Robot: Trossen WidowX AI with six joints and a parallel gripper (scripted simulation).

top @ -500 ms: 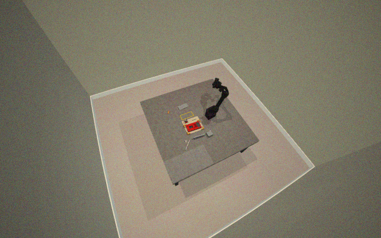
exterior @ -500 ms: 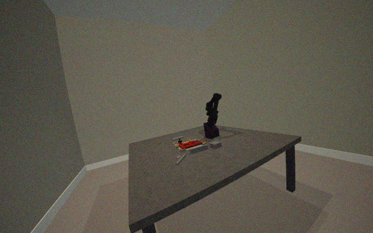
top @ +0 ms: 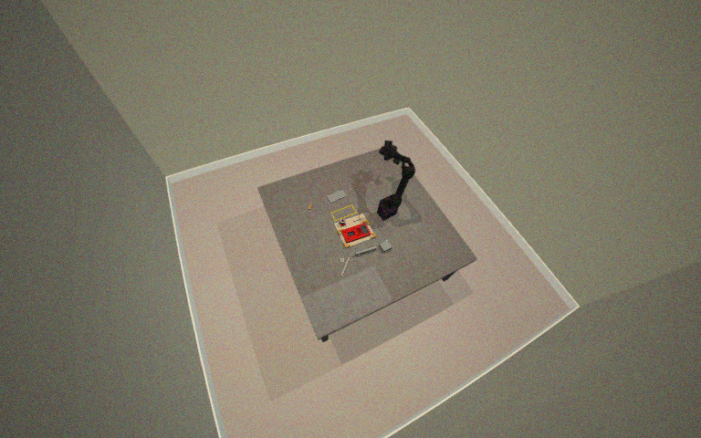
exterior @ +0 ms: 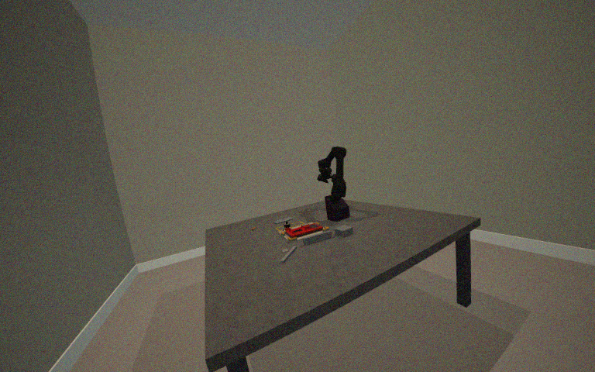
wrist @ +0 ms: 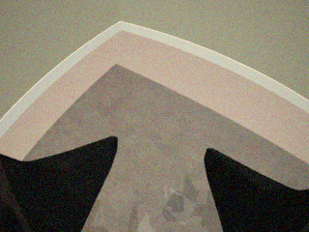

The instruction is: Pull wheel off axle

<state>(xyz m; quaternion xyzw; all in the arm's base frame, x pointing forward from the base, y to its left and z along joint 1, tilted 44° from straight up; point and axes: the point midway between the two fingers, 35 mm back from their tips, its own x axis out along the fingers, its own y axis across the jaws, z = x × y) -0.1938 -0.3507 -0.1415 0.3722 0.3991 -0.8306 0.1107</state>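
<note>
The small dark wheel (top: 341, 224) (exterior: 287, 225) sits on its upright axle at the corner of a tan board (top: 357, 213) that carries a red plate (top: 355, 232) (exterior: 304, 229). The marked area (top: 341, 207) is a yellow outlined rectangle on the table just beyond the board. My gripper (top: 386, 150) (exterior: 323, 177) (wrist: 161, 149) is open and empty. It is held high above the far part of the table, beyond the arm's base and well away from the wheel. The wrist view shows only bare table, floor and wall between the fingers.
Around the board lie a grey flat plate (top: 336, 196), a small orange piece (top: 309, 206), a grey bar (top: 365, 251), a grey block (top: 385, 246) and a pale rod (top: 344, 265). The arm's base (top: 388, 206) stands right of the marked area.
</note>
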